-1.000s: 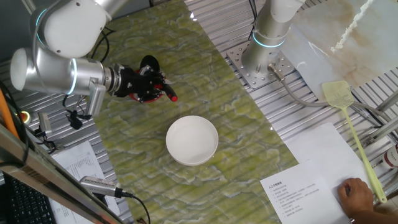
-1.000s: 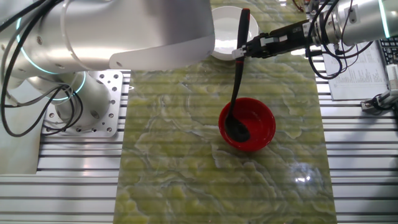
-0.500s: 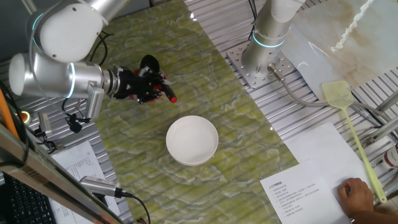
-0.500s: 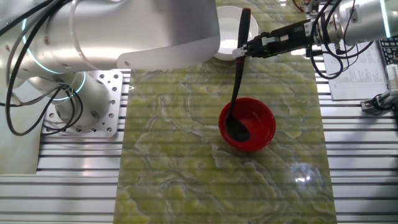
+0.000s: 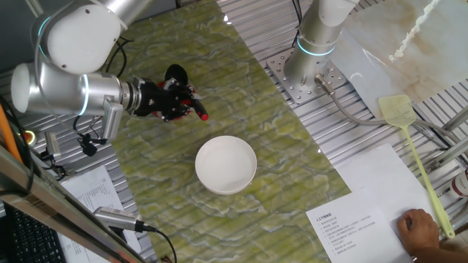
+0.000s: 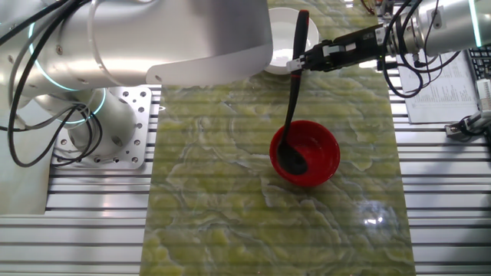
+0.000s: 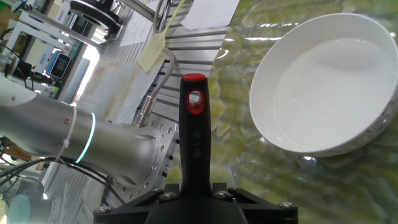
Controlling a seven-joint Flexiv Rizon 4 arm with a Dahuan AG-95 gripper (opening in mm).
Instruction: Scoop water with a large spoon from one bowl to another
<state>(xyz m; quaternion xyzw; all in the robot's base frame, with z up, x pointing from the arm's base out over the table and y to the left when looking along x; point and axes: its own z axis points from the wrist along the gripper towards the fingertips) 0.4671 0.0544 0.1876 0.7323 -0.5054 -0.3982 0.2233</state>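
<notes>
1. One fixed view: the gripper (image 5: 174,102) hangs over the green marbled tabletop (image 5: 241,80), reaching in from the side. The ladle (image 5: 191,104) shows as its red-tipped handle end poking past the fingers; the black head is visible just beyond the gripper. The white bowl (image 5: 226,164) sits near the gripper, apart from it. A yellow-green fly swatter (image 5: 409,139) lies well apart from the white bowl, off the marble, next to a printed sheet (image 5: 351,223).

2. The other fixed view: the fingers (image 6: 301,60) are clamped on the upper handle of the ladle (image 6: 290,115). The handle runs steeply down, slightly tilted, and the head is held over the red bowl (image 6: 305,152), a little left of its middle. The water (image 6: 316,150) reads only as a faint sheen; level cannot be judged. The two bowls stand apart, white one beyond the red.

3. Hand view: the handle (image 7: 194,143) stands centred between the fingers (image 7: 242,198), pinched tight at its lower part, the red tip with hanging hole upward. The white bowl (image 7: 323,84) lies just beside it; whether it holds water cannot be told.

4. Judgement: the head is up above the red bowl, not dipped in it. Next move, if the ladle is loaded, calls for a slow, level carry across to the white bowl, then a tilt. Risk: spilling on the carry.
</notes>
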